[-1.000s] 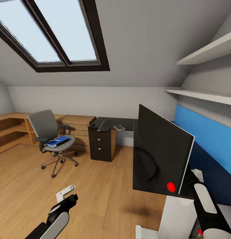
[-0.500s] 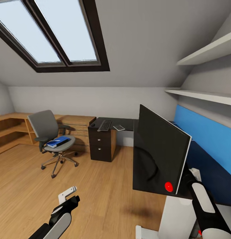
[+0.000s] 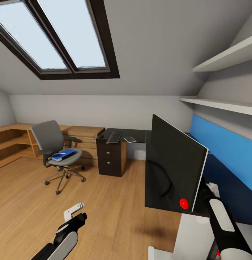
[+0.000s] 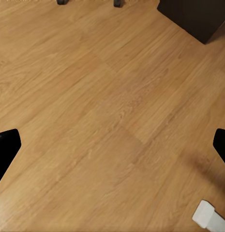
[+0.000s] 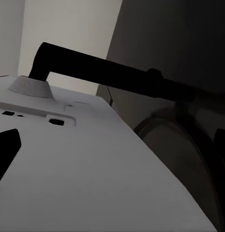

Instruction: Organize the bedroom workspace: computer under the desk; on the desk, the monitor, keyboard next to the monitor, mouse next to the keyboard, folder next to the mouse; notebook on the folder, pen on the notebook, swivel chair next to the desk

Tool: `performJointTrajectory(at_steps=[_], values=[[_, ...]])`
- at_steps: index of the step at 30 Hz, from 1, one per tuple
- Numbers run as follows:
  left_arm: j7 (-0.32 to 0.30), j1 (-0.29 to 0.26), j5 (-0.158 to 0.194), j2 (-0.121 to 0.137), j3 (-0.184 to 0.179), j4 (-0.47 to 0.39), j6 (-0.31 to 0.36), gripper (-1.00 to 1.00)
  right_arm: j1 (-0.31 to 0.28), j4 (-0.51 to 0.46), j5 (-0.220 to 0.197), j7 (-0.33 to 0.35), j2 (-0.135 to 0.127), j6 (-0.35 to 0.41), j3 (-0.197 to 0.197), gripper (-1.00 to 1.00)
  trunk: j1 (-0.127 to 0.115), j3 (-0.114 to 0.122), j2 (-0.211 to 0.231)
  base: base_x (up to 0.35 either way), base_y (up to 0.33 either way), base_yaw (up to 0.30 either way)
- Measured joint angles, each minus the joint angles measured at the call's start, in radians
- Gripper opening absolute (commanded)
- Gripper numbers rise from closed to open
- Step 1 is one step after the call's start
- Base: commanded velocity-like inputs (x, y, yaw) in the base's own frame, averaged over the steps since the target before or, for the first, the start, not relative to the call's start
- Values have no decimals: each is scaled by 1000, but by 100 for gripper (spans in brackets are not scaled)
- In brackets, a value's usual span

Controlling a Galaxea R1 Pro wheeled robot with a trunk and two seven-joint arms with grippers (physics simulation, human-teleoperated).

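Observation:
The black monitor (image 3: 176,168) stands tilted over the near end of the glossy black desk (image 3: 135,134). My right arm reaches behind it. In the right wrist view my right gripper (image 5: 112,150) is open along the monitor's pale back (image 5: 93,183), near its black stand (image 5: 107,70). On the far desk section lie the keyboard (image 3: 114,136), the mouse (image 3: 101,136) and the notebook (image 3: 129,138); I cannot make out the pen. The blue folder (image 3: 64,154) lies on the swivel chair (image 3: 53,142). My left gripper (image 3: 77,212) (image 4: 112,145) hangs open over the floor. The computer is hidden.
The dark drawer unit (image 3: 110,158) stands under the far desk section. A light wooden chest and shelves (image 3: 17,139) line the left wall. A white desk leg (image 3: 191,231) stands close to my right arm. Wall shelves (image 3: 227,104) hang above the blue panel (image 3: 227,148).
The monitor's lower right corner has shifted slightly left and down with my right forearm. My left gripper has moved a little right and down. Nothing has moved in the last half second.

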Motion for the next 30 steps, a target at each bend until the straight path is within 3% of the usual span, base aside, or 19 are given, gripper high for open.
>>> performJointTrajectory(at_steps=[12, 30], values=[[0, 0, 1, 0, 0, 0, 0, 100, 0, -4, -2, 1, 0, 1, 1, 100, 0, 0, 0, 0, 0, 12], [1, 0, 0, 0, 0, 0, -1, 100, 0, -4, 1, -1, 15, -2, -1, 100, 0, 0, 0, 0, 0, 234]])
